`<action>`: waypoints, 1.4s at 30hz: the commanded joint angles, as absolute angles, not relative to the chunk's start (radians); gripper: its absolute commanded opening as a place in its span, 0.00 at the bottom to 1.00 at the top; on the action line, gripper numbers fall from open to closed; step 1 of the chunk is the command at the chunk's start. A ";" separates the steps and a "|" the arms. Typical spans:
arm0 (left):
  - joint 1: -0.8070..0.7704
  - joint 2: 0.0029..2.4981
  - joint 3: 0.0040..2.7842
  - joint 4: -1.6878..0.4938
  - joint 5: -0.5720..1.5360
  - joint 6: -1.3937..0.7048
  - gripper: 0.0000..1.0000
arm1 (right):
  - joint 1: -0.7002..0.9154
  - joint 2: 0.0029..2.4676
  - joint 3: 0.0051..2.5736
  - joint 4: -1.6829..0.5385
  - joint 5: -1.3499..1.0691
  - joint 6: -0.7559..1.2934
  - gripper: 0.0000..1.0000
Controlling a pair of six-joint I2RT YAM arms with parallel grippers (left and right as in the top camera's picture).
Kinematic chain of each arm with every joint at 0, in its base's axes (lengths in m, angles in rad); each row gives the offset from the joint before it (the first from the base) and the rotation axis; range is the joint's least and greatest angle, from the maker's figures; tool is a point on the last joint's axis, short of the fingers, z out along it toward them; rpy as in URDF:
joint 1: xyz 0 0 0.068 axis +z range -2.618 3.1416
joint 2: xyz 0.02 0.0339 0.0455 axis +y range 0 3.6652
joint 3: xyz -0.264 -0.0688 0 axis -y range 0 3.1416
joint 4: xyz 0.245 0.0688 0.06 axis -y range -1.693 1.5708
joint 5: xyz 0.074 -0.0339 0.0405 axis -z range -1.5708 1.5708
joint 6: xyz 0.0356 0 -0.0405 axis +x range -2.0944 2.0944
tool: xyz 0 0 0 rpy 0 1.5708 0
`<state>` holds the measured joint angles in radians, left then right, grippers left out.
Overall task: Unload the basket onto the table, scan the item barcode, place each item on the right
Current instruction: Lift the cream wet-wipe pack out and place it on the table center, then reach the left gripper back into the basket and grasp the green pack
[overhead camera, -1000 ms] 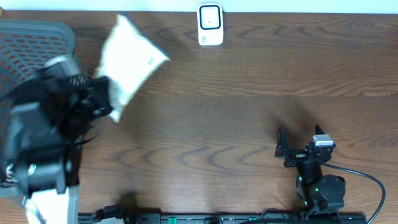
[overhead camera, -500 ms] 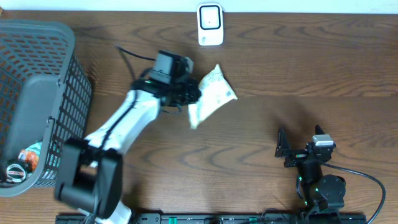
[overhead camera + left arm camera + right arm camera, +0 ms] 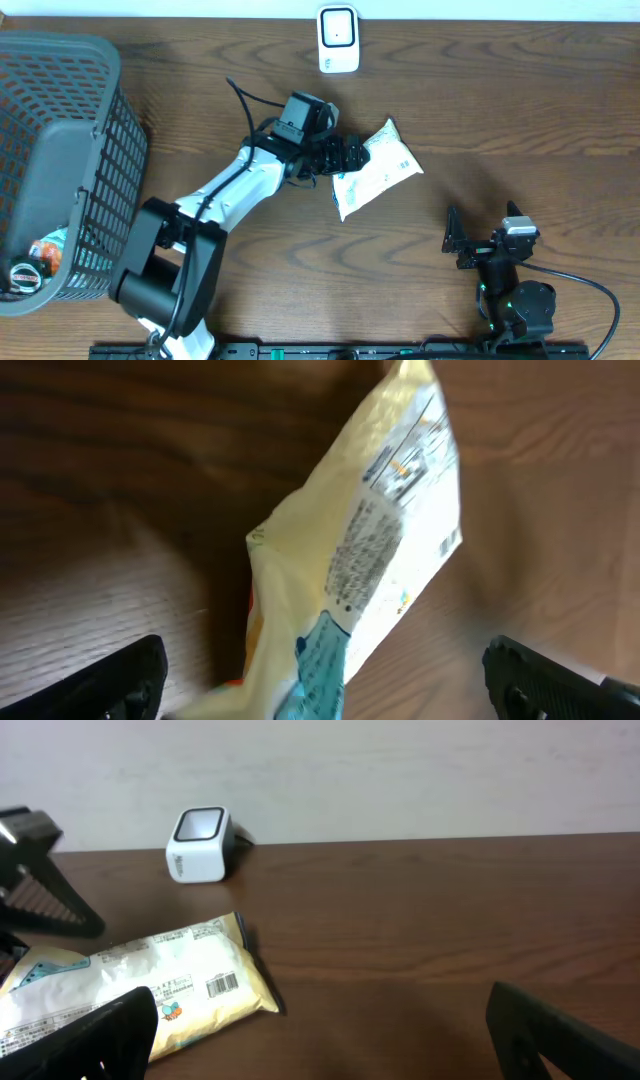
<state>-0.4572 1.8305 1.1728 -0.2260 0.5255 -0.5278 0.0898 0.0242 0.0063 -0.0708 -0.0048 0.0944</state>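
The item, a pale yellow snack bag [image 3: 385, 165] with white and teal print, lies on the wooden table right of centre. My left gripper [image 3: 348, 156] is at the bag's left end, jaws wide open. In the left wrist view the bag [image 3: 370, 550] runs up from between the two black fingers [image 3: 120, 680] and neither finger touches it. The right wrist view shows the bag [image 3: 150, 985] with its barcode [image 3: 222, 985] facing up. The white scanner [image 3: 338, 40] stands at the table's far edge. My right gripper [image 3: 480, 245] is open at the front right, holding nothing.
A grey mesh basket [image 3: 60, 160] with a few items inside fills the left side. The right arm's base and cable [image 3: 560, 280] sit at the front right edge. In the right wrist view the scanner [image 3: 200, 845] stands beyond the bag, near the wall.
The left arm swung from the basket to the table's middle carrying the bag. The bag now lies on the table and the left jaws have opened. The right arm has not moved.
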 commanded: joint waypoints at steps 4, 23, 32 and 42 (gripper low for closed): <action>-0.361 1.598 1.214 -0.231 0.535 -0.533 0.99 | 0.086 0.020 0.006 -0.075 -0.010 0.088 0.99; 0.625 1.193 1.390 -0.634 0.530 -0.358 0.98 | 0.086 0.020 0.006 -0.075 -0.010 0.088 0.99; 0.683 1.341 1.490 -0.859 -0.018 -0.376 0.98 | 0.086 0.020 0.006 -0.075 -0.010 0.088 0.99; 0.685 1.581 1.485 -0.968 -0.125 -0.358 0.91 | 0.086 0.020 0.006 -0.075 -0.010 0.088 0.99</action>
<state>0.6800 1.5139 1.4723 -0.9470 -0.0711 -0.3851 0.0898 0.0242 0.0067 -0.0711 -0.0048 0.0944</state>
